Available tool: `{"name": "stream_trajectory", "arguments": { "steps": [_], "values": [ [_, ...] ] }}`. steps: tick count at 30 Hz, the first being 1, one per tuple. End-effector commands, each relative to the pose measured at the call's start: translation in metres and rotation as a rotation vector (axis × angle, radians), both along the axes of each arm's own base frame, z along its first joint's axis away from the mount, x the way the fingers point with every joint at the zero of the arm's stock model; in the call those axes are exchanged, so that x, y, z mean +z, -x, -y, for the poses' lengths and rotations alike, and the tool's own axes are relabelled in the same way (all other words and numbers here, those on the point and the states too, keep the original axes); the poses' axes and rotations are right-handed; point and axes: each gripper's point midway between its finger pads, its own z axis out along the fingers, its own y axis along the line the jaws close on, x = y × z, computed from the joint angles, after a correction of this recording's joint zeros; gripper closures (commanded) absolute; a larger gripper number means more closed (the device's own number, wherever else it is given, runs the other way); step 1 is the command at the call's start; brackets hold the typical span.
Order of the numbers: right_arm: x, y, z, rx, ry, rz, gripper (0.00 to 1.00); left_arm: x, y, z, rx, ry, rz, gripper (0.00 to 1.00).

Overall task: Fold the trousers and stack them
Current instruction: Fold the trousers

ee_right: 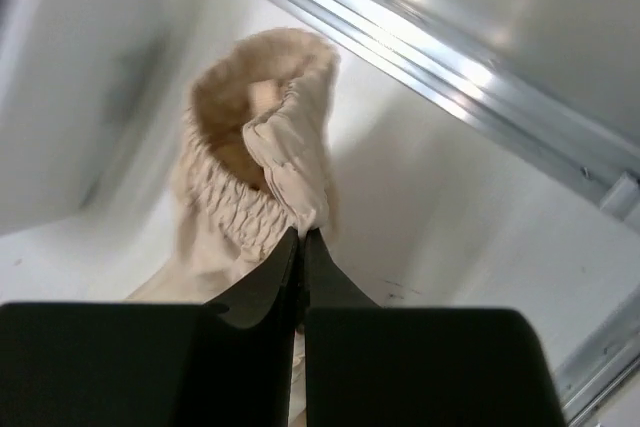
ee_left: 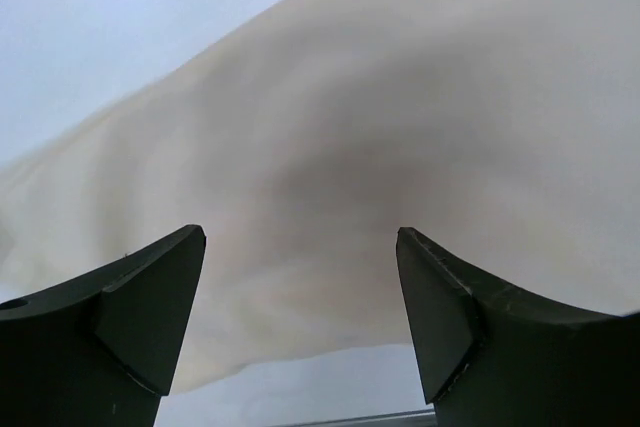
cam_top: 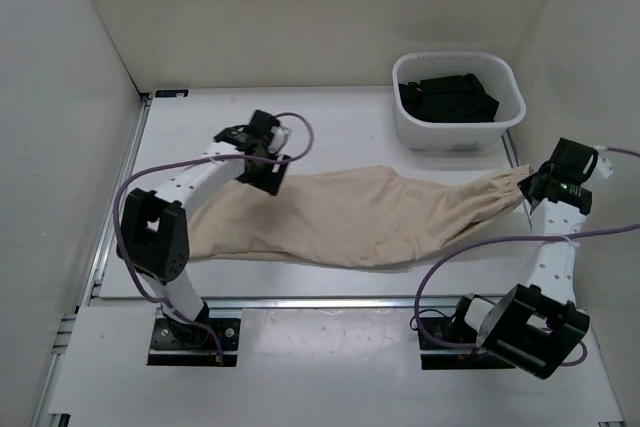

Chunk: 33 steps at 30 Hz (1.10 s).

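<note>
One white tub (cam_top: 455, 137) w/ black clothes (cam_top: 447, 97) behind trousers (cam_top: 350, 217), R claw (ee_right: 302, 235) pinching waistband (ee_right: 232, 199)

From above and behind, looking down over the whole white table (cam_top: 340, 127). From each wrist, close upon the soft beige cloth trousers (cam_top: 350, 217), shared with overhead.

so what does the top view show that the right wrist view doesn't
Only the top view: the trousers laid out full length across the table, the left pincer over their left part, and the white basket of black garments. Only the right wrist view: the gathered elastic waistband close up, nipped in the shut right pincer. Both: the trousers, held at the waistband end.
</note>
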Motion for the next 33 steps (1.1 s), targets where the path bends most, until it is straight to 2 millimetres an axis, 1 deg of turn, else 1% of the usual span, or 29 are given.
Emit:
{"name": "stream_trajectory", "arguments": {
  "steps": [1, 2, 3, 4, 5, 6, 7, 8, 9, 10, 11, 12, 13, 14, 15, 16, 17, 18, 19, 21, 24, 25, 26, 27, 28, 29, 30, 31, 33],
  "values": [
    [0.072, -0.006, -0.009, 0.11, 0.217, 0.039, 1.0, -0.034, 0.022, -0.098, 0.219, -0.134, -0.134, 0.11],
    [0.087, -0.007, -0.015, 0.117, 0.275, 0.03, 1.0, -0.048, 0.036, -0.109, 0.243, -0.124, -0.183, 0.11],
    [0.119, -0.025, -0.057, 0.238, 0.319, 0.096, 1.0, -0.055, 0.039, -0.116, 0.262, -0.116, -0.193, 0.11],
    [0.124, -0.034, -0.08, 0.285, 0.344, 0.09, 1.0, -0.062, 0.042, -0.124, 0.286, -0.118, -0.206, 0.11],
    [0.131, -0.039, -0.105, 0.332, 0.373, 0.093, 1.0, -0.074, 0.053, -0.127, 0.286, -0.129, -0.233, 0.11],
    [0.143, -0.038, -0.157, 0.417, 0.413, 0.125, 1.0, -0.079, 0.052, -0.127, 0.286, -0.124, -0.221, 0.11],
    [0.13, -0.046, -0.189, 0.478, 0.427, 0.096, 1.0, -0.087, 0.055, -0.13, 0.295, -0.131, -0.24, 0.11],
    [0.125, -0.048, -0.22, 0.539, 0.424, 0.1, 1.0, -0.096, 0.058, -0.13, 0.291, -0.136, -0.276, 0.11],
    [0.115, -0.04, -0.27, 0.661, 0.423, 0.1, 1.0, -0.103, 0.064, -0.129, 0.288, -0.136, -0.305, 0.13],
    [0.088, -0.047, -0.299, 0.704, 0.449, 0.039, 1.0, -0.108, 0.066, -0.128, 0.284, -0.132, -0.324, 0.13],
    [0.088, -0.049, -0.325, 0.723, 0.431, 0.059, 1.0, -0.111, 0.065, -0.126, 0.288, -0.112, -0.332, 0.13],
    [0.081, -0.043, -0.353, 0.765, 0.454, 0.06, 1.0, -0.114, 0.066, -0.126, 0.288, -0.115, -0.342, 0.14],
    [0.057, -0.048, -0.374, 0.772, 0.475, 0.021, 1.0, -0.114, 0.067, -0.124, 0.285, -0.104, -0.346, 0.14],
    [0.059, -0.05, -0.392, 0.781, 0.468, 0.041, 1.0, -0.112, 0.064, -0.124, 0.285, -0.101, -0.338, 0.14],
    [0.054, -0.047, -0.416, 0.808, 0.453, 0.061, 1.0, -0.112, 0.063, -0.124, 0.285, -0.101, -0.338, 0.14],
    [0.033, -0.049, -0.431, 0.831, 0.476, 0.03, 1.0, -0.112, 0.063, -0.124, 0.285, -0.101, -0.338, 0.14],
    [0.027, -0.044, -0.449, 0.839, 0.453, 0.04, 1.0, -0.108, 0.059, -0.123, 0.285, -0.094, -0.319, 0.14],
    [0.016, -0.044, -0.462, 0.852, 0.452, 0.022, 1.0, -0.108, 0.059, -0.121, 0.282, -0.085, -0.322, 0.14],
    [0.011, -0.043, -0.47, 0.854, 0.445, 0.024, 1.0, -0.108, 0.059, -0.121, 0.282, -0.085, -0.322, 0.14],
    [-0.009, -0.033, -0.485, 0.885, 0.432, -0.011, 1.0, -0.105, 0.058, -0.121, 0.282, -0.082, -0.314, 0.14],
    [-0.019, -0.023, -0.507, 0.938, 0.418, -0.006, 1.0, -0.105, 0.058, -0.121, 0.282, -0.082, -0.314, 0.14],
    [-0.019, -0.019, -0.512, 0.96, 0.415, -0.003, 1.0, -0.102, 0.057, -0.123, 0.291, -0.077, -0.304, 0.14],
    [-0.014, -0.011, -0.521, 0.985, 0.427, 0.015, 1.0, -0.102, 0.057, -0.123, 0.291, -0.077, -0.304, 0.14],
    [-0.007, -0.007, -0.522, 0.995, 0.448, 0.033, 1.0, -0.105, 0.06, -0.122, 0.289, -0.072, -0.316, 0.14],
    [-0.002, 0.005, -0.527, 1.021, 0.47, 0.058, 1.0, -0.105, 0.06, -0.122, 0.289, -0.072, -0.316, 0.14],
    [0.004, 0.009, -0.527, 1.032, 0.491, 0.078, 1.0, -0.105, 0.06, -0.122, 0.289, -0.072, -0.316, 0.14],
    [0.009, 0.014, -0.517, 1.029, 0.522, 0.093, 1.0, -0.105, 0.06, -0.122, 0.289, -0.072, -0.316, 0.14],
    [0.01, 0.024, -0.517, 1.06, 0.536, 0.092, 1.0, -0.105, 0.06, -0.125, 0.298, -0.07, -0.316, 0.14],
    [0.007, 0.03, -0.514, 1.081, 0.545, 0.095, 1.0, -0.105, 0.06, -0.125, 0.298, -0.07, -0.316, 0.14]
  ]
}}
